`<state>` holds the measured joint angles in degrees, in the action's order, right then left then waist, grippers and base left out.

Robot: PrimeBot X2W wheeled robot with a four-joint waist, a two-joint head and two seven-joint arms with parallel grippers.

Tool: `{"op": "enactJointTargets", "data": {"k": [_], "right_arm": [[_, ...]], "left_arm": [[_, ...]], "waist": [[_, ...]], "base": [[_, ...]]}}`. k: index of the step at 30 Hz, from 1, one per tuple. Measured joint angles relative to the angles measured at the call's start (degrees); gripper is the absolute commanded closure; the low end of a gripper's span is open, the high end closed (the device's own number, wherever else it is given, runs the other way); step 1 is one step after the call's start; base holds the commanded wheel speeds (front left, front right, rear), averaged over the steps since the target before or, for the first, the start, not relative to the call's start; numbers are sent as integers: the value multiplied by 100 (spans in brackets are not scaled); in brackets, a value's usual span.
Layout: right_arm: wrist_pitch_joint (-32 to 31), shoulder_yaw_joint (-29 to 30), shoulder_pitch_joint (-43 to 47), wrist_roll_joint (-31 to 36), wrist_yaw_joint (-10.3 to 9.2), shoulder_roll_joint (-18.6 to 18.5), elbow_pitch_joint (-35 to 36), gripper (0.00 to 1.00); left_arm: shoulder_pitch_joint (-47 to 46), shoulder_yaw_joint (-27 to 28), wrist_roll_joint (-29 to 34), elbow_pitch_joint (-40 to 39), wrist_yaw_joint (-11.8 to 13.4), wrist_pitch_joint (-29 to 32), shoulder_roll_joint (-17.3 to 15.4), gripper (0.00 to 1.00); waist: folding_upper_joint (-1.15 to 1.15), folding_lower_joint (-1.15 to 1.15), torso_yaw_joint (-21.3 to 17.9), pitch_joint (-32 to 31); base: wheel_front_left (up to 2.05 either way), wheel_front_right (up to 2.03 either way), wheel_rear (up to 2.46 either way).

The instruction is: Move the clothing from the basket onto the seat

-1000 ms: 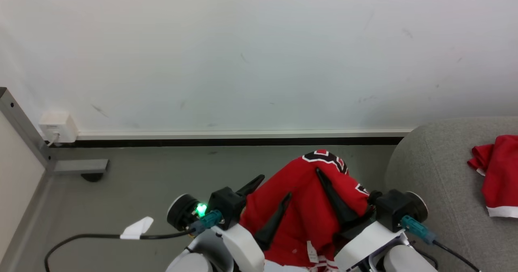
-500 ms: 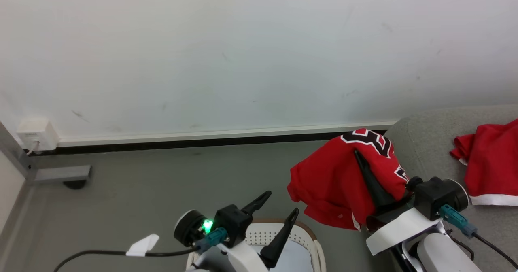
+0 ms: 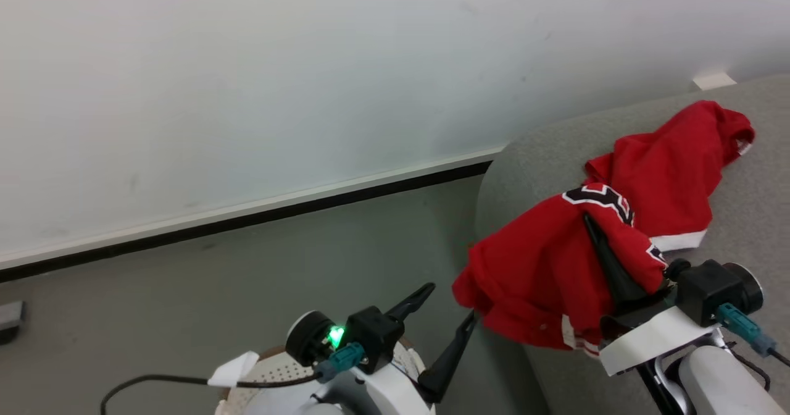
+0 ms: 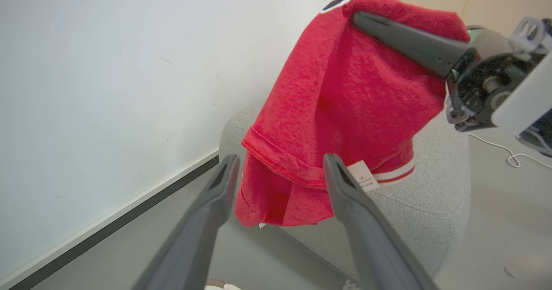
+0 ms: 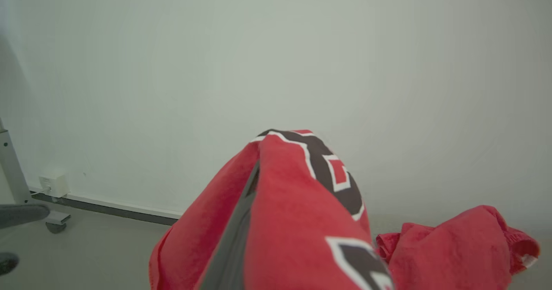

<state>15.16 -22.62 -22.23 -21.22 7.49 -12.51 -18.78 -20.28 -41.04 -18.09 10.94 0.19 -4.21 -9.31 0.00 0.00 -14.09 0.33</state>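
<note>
Right gripper (image 3: pixel 597 233) carried jersey (image 3: pixel 543 267) over seat (image 3: pixel 531 149) edge; red garment (image 3: pixel 673 174) lies just beyond.

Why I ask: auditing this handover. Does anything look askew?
The red jersey hangs bunched from the right tool, partly drooping past the edge of the seat above the floor; nothing else stands out.

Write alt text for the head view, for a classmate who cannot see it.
The right gripper holds a red jersey with black-and-white lettering in its jaws over the edge of a light-grey seat, where another red garment lies. At lower left, the left gripper, jaws open and empty, is above a cream basket. A pale wall stands behind.
</note>
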Motion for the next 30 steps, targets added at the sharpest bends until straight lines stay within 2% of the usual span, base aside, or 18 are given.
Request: {"op": "enactJointTargets", "data": {"k": [4,9,14,19,20,22,25,27,28,30], "right_arm": [[0,164,-1,-32,0,-229,55,100],[0,412,-329,-218,0,-530,148,100],[0,805,-1154,-594,0,-959,187,100],[-211,1372,-2423,-887,0,-1575,63,100],[-386,1597,-2936,-998,0,-1824,-37,100],[-542,1901,-3434,-1087,0,-2058,-257,100],[-687,2527,-4094,-1350,0,-2234,-746,100],[-711,2680,-4256,-1317,7,-2329,-945,100],[-747,3033,-4503,-1220,7,-2518,-1427,100],[-666,3327,-4590,-1005,7,-2643,-1919,100]], "left_arm": [[-159,-92,11,11,-35,-46,143,0],[-581,-193,111,48,-149,-51,211,0],[-1240,-216,279,89,-269,-36,302,0],[-2112,-176,464,115,-371,-23,339,0],[-2438,-140,550,131,-379,-26,350,0],[-2699,-83,586,153,-393,-46,375,0],[-2970,-24,601,199,-392,-112,404,0],[-3024,-18,601,214,-392,-146,415,0],[-3105,-14,601,263,-385,-196,427,0],[-3131,-29,600,315,-374,-260,456,0]], "waist": [[0,0,-275,171],[0,0,-371,660],[0,0,-293,1344],[0,1,-127,2187],[0,2,-45,2542],[0,2,47,2888],[0,2,200,3365],[0,2,254,3507],[0,2,371,3768],[0,2,505,3976]], "base": [[0,0,0],[0,0,0],[0,0,0],[0,0,0],[0,0,0],[0,0,0],[0,0,0],[0,0,0],[0,0,0],[0,0,0]]}}
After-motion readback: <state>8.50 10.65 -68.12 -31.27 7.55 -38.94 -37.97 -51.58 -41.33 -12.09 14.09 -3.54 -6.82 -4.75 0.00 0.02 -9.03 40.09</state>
